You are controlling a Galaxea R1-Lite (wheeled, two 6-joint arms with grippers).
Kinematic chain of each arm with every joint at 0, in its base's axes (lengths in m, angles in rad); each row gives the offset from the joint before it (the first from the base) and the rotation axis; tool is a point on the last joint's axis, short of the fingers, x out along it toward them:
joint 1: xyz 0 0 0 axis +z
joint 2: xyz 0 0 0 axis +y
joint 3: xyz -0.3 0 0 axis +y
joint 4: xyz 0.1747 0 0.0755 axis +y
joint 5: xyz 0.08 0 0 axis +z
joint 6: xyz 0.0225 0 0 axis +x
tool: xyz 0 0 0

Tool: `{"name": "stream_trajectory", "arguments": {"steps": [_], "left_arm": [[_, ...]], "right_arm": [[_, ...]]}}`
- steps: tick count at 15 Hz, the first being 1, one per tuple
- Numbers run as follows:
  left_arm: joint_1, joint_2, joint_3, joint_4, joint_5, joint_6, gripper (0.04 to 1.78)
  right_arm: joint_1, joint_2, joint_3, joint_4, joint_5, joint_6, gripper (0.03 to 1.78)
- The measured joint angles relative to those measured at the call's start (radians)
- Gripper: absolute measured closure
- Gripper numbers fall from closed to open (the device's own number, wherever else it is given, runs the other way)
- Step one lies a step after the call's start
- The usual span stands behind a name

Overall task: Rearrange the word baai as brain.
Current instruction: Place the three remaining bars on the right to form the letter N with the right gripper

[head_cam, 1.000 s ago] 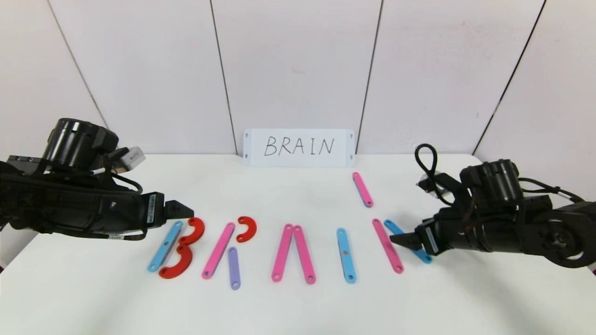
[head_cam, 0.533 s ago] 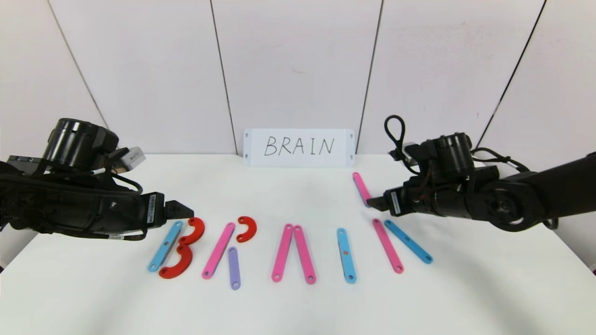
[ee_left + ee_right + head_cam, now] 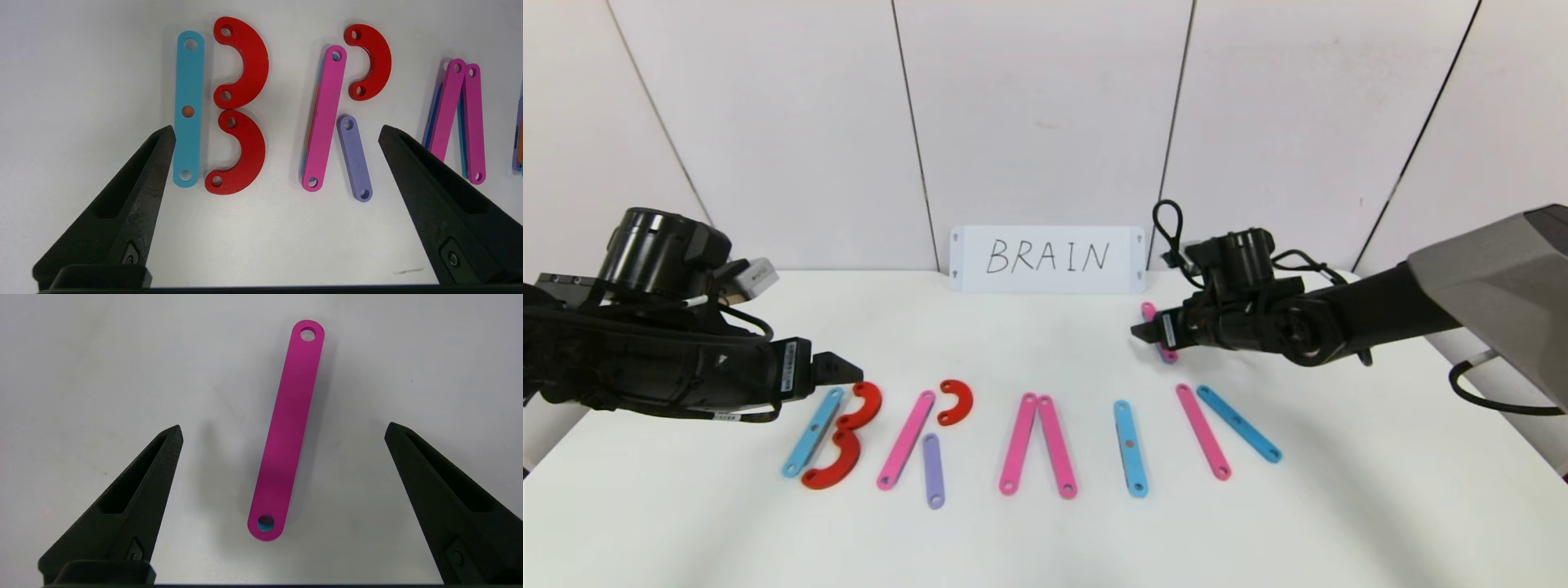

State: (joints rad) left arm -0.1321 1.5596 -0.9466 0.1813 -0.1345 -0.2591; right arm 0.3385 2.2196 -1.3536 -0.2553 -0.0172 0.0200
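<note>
Coloured strips and red arcs lie in a row on the white table [image 3: 1045, 539]. A light-blue strip [image 3: 813, 432] and two red arcs [image 3: 862, 406] form B. A pink strip [image 3: 906, 440], a red arc [image 3: 956, 402] and a purple strip [image 3: 933, 470] form R. Two pink strips [image 3: 1018, 443] form A, and a blue strip [image 3: 1130, 447] forms I. A pink strip [image 3: 1202, 431] and a blue strip [image 3: 1239, 424] lie beside it. My right gripper [image 3: 1143, 331] is open over a loose pink strip [image 3: 288, 428] at the back. My left gripper [image 3: 845, 371] hangs open and empty by the B [image 3: 241, 106].
A white card [image 3: 1046, 260] handwritten "BRAIN" leans on the back wall behind the letters. The wall panels close the table at the back. The table's right edge runs under my right arm.
My right gripper has moved from the front right, by the last two strips, back and to the left, and now hangs over the loose pink strip. The left arm has not moved.
</note>
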Motion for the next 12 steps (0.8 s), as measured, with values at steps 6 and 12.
{"name": "stream_trajectory", "arguments": {"steps": [6,12], "left_arm": [[0.000,-0.005,0.000,0.000,0.000,0.001,0.08],[0.000,-0.007,0.002,0.000,0.000,0.000,0.08]], "right_arm": [[0.002,0.074,-0.046,-0.001,0.000,0.004,0.23],[0.001,0.081,-0.048,-0.003,0.000,0.021,1.17]]}}
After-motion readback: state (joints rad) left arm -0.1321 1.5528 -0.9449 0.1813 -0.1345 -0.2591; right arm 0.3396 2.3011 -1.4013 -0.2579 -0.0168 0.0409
